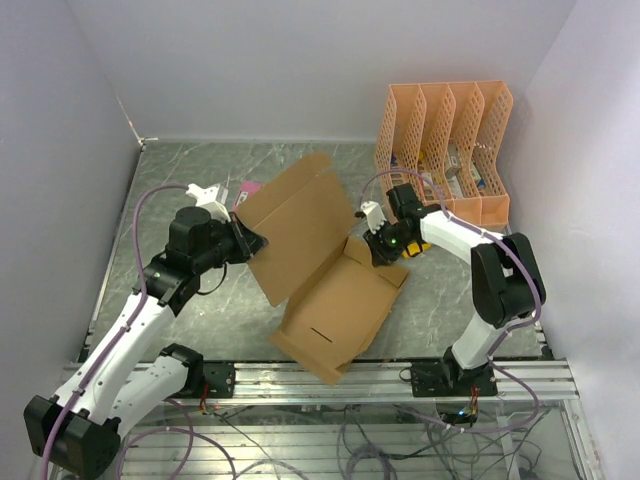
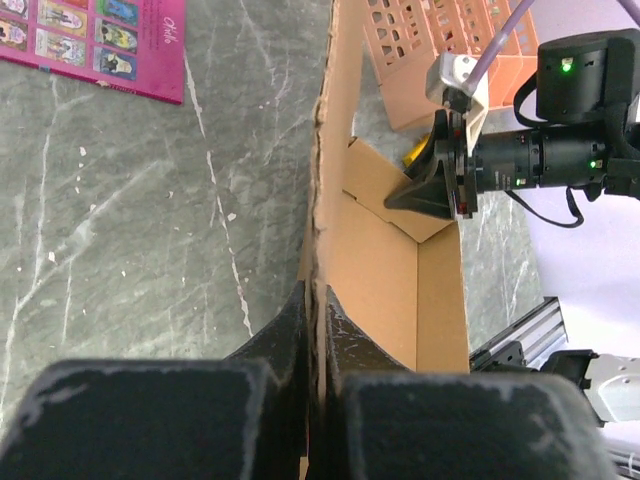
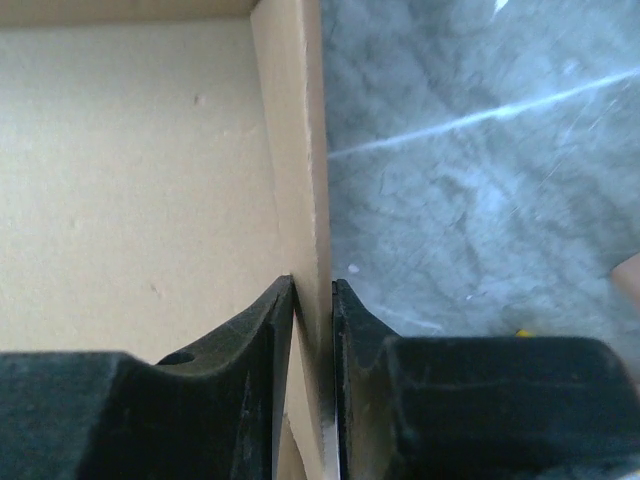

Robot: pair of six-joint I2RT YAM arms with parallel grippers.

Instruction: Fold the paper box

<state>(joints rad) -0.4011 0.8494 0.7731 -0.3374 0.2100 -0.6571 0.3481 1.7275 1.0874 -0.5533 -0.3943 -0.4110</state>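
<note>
On the grey marbled table [image 1: 180, 170], the partly folded paper box [image 1: 335, 300] lies at centre, one large panel raised. The left gripper [image 2: 315, 292] is clenched on that panel's edge. The right gripper [image 3: 313, 287] straddles a low side wall, jaws barely parted; whether they press it cannot be told.

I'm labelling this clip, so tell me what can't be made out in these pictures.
Right wrist view: whether the right gripper actually squeezes the cardboard box wall; too close to tell.
Left wrist view: pink card cut off by the frame edge, print too small.
Top view: file rack contents hidden by its lattice walls.
</note>
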